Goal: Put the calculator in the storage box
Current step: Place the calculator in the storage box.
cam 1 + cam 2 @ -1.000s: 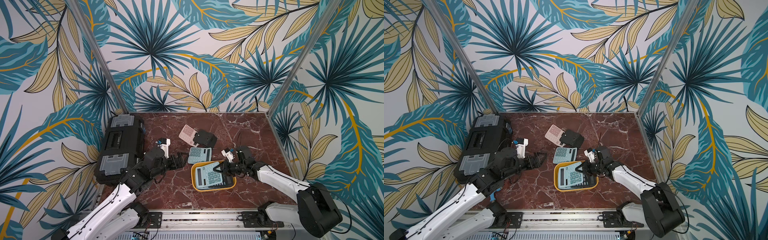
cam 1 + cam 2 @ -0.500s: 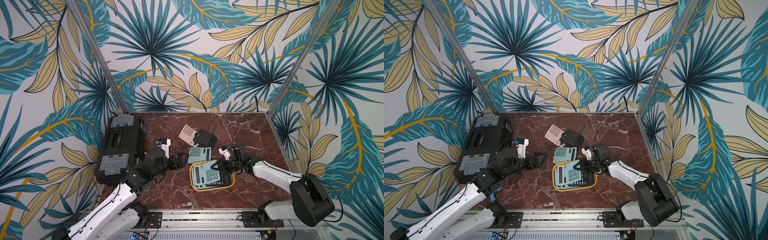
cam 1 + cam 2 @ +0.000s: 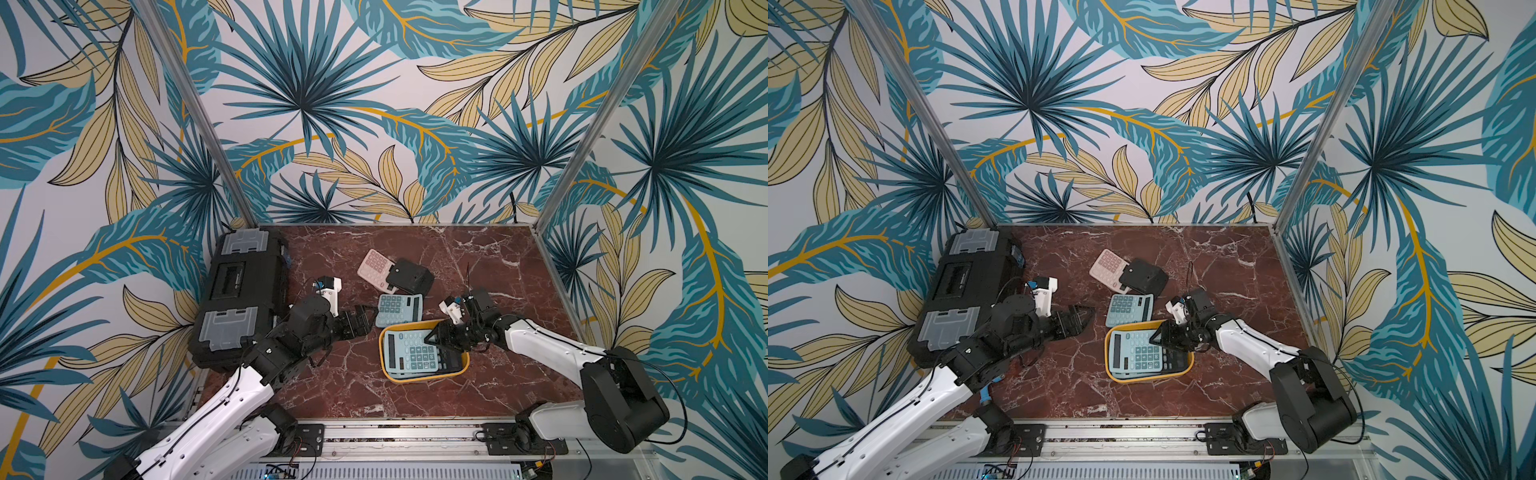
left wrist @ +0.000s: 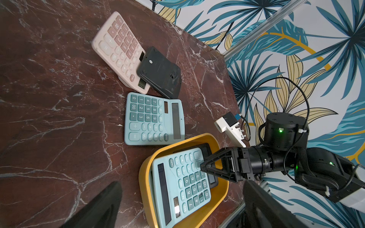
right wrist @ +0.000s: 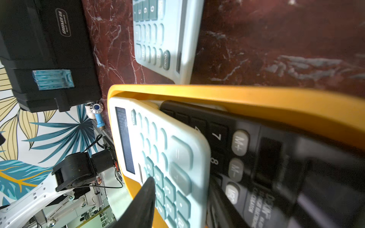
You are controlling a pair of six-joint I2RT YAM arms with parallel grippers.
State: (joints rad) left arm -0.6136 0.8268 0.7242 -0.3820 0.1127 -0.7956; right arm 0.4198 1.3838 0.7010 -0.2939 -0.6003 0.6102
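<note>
Red-brown marble tabletop (image 3: 365,386) is enclosed by walls papered with palm leaves. Nearest the front rail, the storage box (image 3: 424,378) is seen as a shallow yellow tray resting on the marble. The calculator (image 3: 409,353), pale blue, is laid inside it with its display strip toward the left arm's side. It is propped at a slight tilt on a black calculator (image 3: 451,363) that is also lodged in the tray.

The right gripper (image 3: 432,338) is reached in over the tray's far right corner. Its fingers (image 5: 146,197) are parted with the pale blue calculator's key end between them. Whether either finger touches it cannot be told.

Left of the tray, the left gripper (image 3: 368,322) is held high over the marble. Its fingers (image 4: 98,209) are spread wide, and nothing is held between them.

Just behind the tray, a second blue calculator (image 3: 399,309) is laid flat on the table. Farther back, a pink calculator (image 3: 374,266) is partly covered by a black device (image 3: 411,276) lying face down. Along the left wall a black toolbox (image 3: 241,291) with grey lid compartments is placed.
</note>
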